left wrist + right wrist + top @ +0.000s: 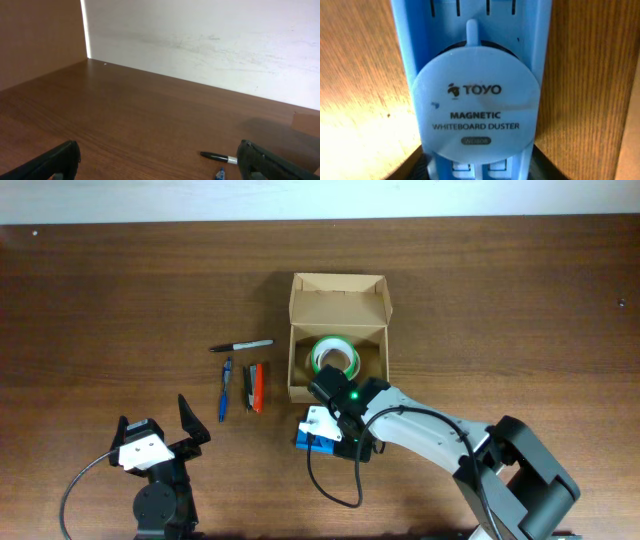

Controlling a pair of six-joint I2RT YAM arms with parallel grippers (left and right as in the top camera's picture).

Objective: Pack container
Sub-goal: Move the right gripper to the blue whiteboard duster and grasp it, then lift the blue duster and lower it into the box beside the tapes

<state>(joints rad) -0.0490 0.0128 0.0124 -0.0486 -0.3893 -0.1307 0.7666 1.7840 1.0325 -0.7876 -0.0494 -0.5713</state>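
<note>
The container (338, 302), a tan cardboard box with its flap lid standing open at the back, sits mid-table with a green tape roll (335, 358) inside. Just in front of it lies a blue whiteboard duster (316, 442). My right gripper (335, 430) is down over the duster. In the right wrist view the duster (477, 95) fills the frame and the dark fingers (412, 167) press against its two long sides, so the right gripper (480, 169) is shut on it. My left gripper (153, 412) rests open at the front left, holding nothing.
Left of the box lie a black marker (241, 346), a blue pen (225, 390) and a red and a dark pen (256, 387). The left wrist view shows the marker (218, 157) beside the right finger (265, 162) of the left gripper (160, 160).
</note>
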